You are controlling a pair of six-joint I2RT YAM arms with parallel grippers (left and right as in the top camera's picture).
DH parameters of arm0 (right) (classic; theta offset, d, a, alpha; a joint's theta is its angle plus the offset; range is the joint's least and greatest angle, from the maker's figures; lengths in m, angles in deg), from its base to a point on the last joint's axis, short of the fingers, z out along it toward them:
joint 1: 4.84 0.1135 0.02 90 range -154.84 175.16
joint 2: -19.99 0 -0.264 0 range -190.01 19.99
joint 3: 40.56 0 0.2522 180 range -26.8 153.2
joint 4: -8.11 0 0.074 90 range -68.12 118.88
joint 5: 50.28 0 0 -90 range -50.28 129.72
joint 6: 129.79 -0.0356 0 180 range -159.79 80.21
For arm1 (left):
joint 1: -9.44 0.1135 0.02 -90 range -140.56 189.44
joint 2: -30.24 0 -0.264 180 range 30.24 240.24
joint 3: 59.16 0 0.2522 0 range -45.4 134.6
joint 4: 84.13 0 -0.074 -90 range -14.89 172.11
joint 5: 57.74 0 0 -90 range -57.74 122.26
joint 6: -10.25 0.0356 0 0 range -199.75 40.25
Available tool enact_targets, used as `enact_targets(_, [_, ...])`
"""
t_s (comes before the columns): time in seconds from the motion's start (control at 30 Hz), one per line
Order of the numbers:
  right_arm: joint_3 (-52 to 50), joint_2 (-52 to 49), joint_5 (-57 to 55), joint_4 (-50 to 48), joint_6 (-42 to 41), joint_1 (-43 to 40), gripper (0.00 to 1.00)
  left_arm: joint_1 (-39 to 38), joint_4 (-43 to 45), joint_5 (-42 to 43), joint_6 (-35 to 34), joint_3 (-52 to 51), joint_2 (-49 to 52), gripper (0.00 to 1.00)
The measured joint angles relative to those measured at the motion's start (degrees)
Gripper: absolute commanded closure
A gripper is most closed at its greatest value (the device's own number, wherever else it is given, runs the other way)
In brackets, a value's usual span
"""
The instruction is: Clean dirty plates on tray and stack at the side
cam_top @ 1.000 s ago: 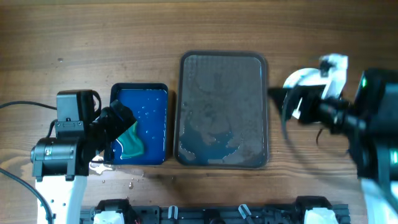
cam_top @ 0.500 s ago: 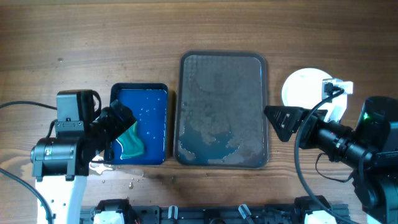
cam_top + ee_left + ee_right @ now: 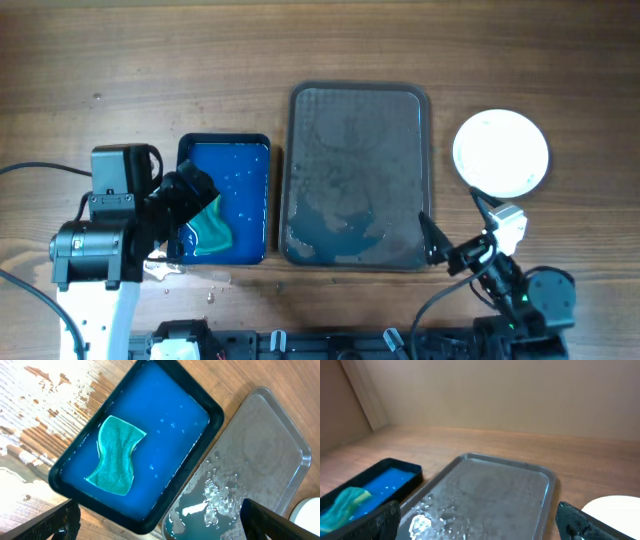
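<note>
from above the plates (image 3: 501,152) read as one white disc, so how many lie stacked cannot be told. the left gripper (image 3: 197,193) covers one end of the sponge (image 3: 213,232) and part of the left rim of the blue tray (image 3: 225,137). in the right wrist view the plates are a blurred sliver cut by the lower right corner, and the fingers (image 3: 385,520) of the right gripper (image 3: 477,519) are dark soft shapes cropped at the bottom edge.

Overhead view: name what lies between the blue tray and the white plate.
The large grey tray, wet at its near end, with strips of bare table either side; the overhead view shows it.
</note>
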State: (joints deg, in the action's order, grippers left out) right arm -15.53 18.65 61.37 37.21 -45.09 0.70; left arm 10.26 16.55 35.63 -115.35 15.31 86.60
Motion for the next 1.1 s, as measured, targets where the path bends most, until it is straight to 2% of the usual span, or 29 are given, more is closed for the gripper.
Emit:
enact_targets(0.2, [-10.49, 0.35, -0.52, -16.7, 0.31, 0.0, 0.0, 0.0, -0.02, 0.0, 0.0, 0.0, 0.0, 0.0])
enact_targets(0.63, [-10.71, 0.35, -0.52, -16.76, 0.31, 0.0, 0.0, 0.0, -0.02, 0.0, 0.0, 0.0, -0.02, 0.0])
enact_targets(0.73, [-10.71, 0.35, -0.52, -16.76, 0.31, 0.0, 0.0, 0.0, 0.31, -0.39, 0.02, -1.68, -2.99, 0.0])
enact_targets(0.8, [-10.8, 0.46, -0.57, -16.81, 0.31, 0.0, 0.0, 0.02, 5.99, -2.45, 0.0, -6.19, -10.78, 0.0])
enact_targets(0.87, [-10.82, 0.46, -0.79, -16.98, 0.31, 0.0, 0.0, 0.02, 19.08, -2.62, 0.94, -13.73, -20.98, 0.0])
enact_targets(1.0, [-10.86, 0.55, -0.76, -16.9, 0.46, 0.0, 0.0, 0.07, 44.76, 4.33, 9.31, -34.56, -38.18, 0.0])
enact_targets(1.1, [-10.88, 0.66, -0.79, -16.9, 0.46, 0.0, 0.0, 0.07, 51.95, 9.22, 12.9, -48.15, -49.22, 0.0])
